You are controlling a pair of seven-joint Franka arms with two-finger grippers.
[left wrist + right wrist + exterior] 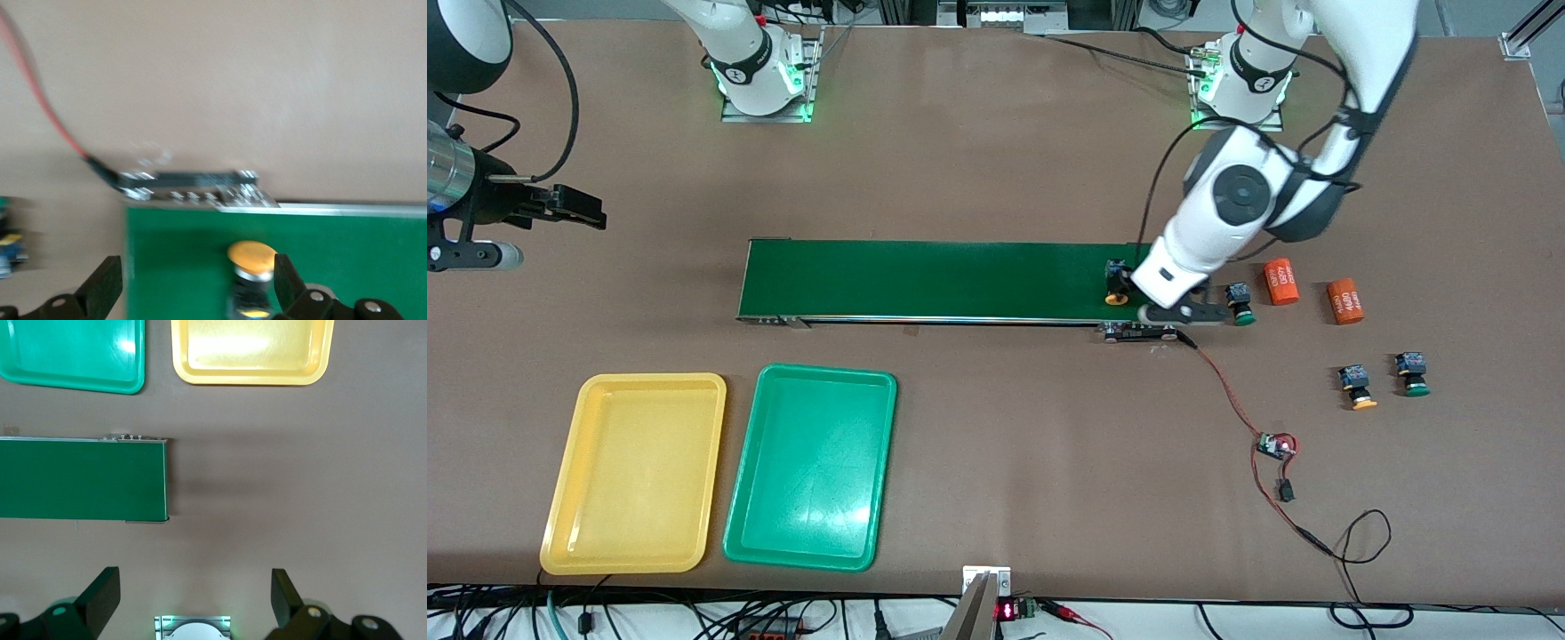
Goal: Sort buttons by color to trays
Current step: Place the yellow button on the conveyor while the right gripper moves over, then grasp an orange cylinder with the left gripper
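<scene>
A brown tabletop carries a long dark-green conveyor belt (934, 280), with a shallow yellow plastic tray (569, 524) and a matching green plastic tray (743, 533) side by side nearer the front camera. The left gripper (193, 293) hangs low over the belt's end, fingers spread apart, a yellow-capped push-button (251, 267) lying on the belt between them, unclasped. A green-capped push-button (1240, 302) sits just off that belt end beside 2 orange printed cylinders (1312, 291). 2 more push-buttons (1385, 378), 1 yellow-capped and 1 green-capped, lie nearer the camera. The right gripper (193, 607) waits, released, over bare table.
</scene>
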